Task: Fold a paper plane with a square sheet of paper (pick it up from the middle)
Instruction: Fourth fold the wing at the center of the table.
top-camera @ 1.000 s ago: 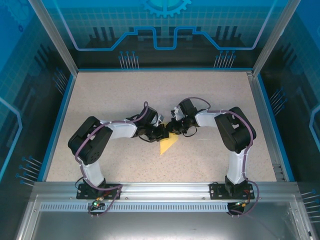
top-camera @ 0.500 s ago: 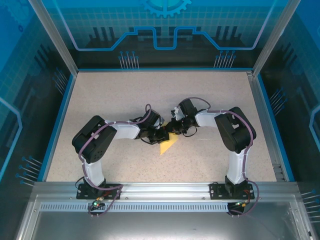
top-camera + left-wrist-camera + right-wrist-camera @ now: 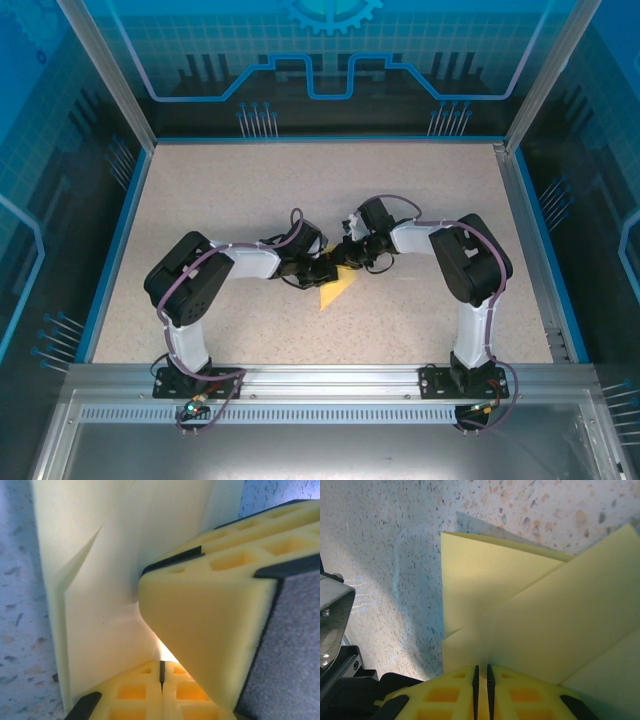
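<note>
The pale-yellow square sheet of paper [image 3: 335, 290] lies folded at the table's middle, tapering to a point toward the near side. In the right wrist view the sheet of paper [image 3: 520, 600] shows overlapping flaps. One layer runs up into my right gripper [image 3: 481, 672], which is part open. From the top, my right gripper [image 3: 346, 258] sits at the sheet's far edge, with my left gripper [image 3: 327, 270] beside it. My left gripper [image 3: 161, 677] is shut, its tips against the sheet of paper [image 3: 100, 605]. No paper shows between its jaws. The right gripper's fingers [image 3: 210, 625] cross close in front.
The speckled table [image 3: 220, 190] is ringed by a blue rim [image 3: 120, 240] and clear enclosure walls. An aluminium rail [image 3: 320, 375] with both arm bases runs along the near edge. The two wrists nearly touch over the paper.
My left arm has lowered its gripper slightly, and its jaws have closed fully. The right arm and the paper have stayed put.
</note>
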You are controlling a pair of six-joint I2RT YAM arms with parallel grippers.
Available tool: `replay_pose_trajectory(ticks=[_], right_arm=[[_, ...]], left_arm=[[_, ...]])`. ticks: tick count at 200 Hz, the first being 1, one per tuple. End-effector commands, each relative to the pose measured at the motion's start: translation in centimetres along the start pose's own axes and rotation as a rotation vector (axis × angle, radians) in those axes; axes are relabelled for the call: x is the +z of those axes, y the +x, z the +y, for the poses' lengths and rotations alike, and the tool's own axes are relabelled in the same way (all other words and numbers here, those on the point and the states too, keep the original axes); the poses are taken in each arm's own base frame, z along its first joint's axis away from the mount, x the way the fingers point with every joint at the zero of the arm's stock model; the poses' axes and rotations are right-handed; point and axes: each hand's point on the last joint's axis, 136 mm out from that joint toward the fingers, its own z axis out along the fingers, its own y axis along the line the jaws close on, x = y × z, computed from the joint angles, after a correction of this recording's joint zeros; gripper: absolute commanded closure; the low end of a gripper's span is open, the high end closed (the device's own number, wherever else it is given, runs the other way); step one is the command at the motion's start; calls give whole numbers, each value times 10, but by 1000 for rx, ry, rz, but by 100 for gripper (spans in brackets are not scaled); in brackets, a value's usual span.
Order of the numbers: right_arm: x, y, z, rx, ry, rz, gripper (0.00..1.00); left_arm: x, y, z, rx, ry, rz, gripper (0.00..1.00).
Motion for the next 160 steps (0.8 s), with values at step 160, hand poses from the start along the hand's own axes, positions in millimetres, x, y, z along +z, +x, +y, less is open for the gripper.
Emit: replay_pose_trajectory(ticks=[160], right_arm=[[19,29,-55,61,194,64,84]], left_arm=[[-27,60,47,-28,-134,141,93]])
